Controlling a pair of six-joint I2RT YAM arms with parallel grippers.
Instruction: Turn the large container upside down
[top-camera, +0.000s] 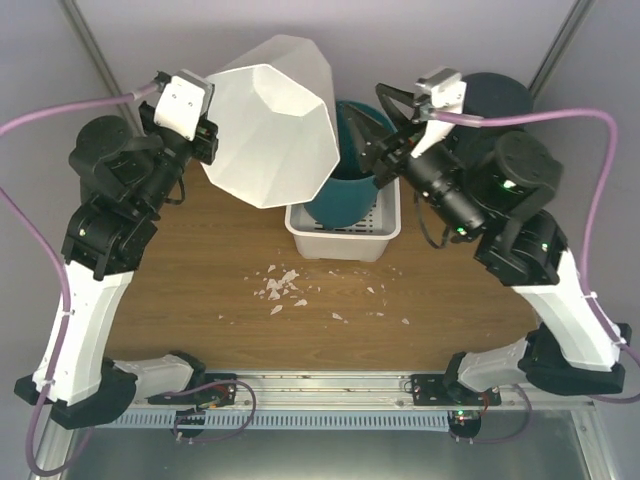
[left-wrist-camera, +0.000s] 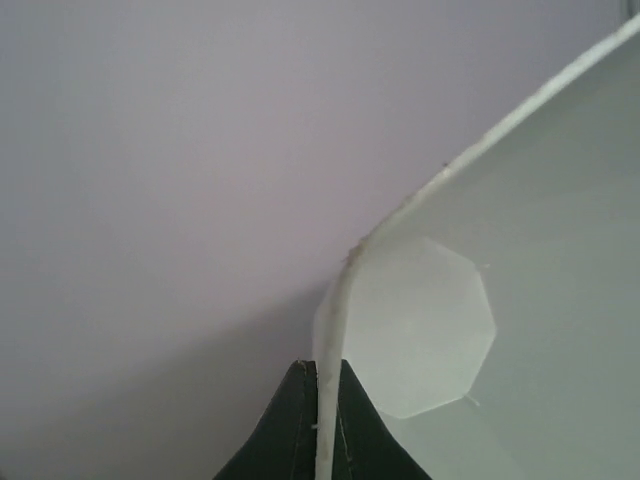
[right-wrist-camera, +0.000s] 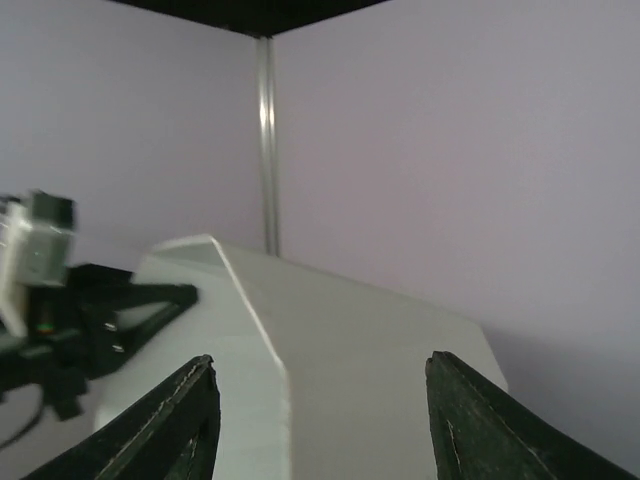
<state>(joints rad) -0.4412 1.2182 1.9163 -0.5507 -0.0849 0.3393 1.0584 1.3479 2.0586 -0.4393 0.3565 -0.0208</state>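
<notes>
Left claw (top-camera: 208, 140): clamped on rim of large container (top-camera: 270, 120), raised over counter (top-camera: 200, 290) far edge, mouth tilted toward near edge; right claw (top-camera: 385, 135) agape, empty.

Left of basket (top-camera: 340, 240), large container (top-camera: 270, 125)

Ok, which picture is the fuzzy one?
Top view: sharp and evenly lit, the crumbs show clearly. Left wrist view: the rim of the bin is very close and soft. Right wrist view: the near fingers are dark and sharp, the other gripper blurry.
</notes>
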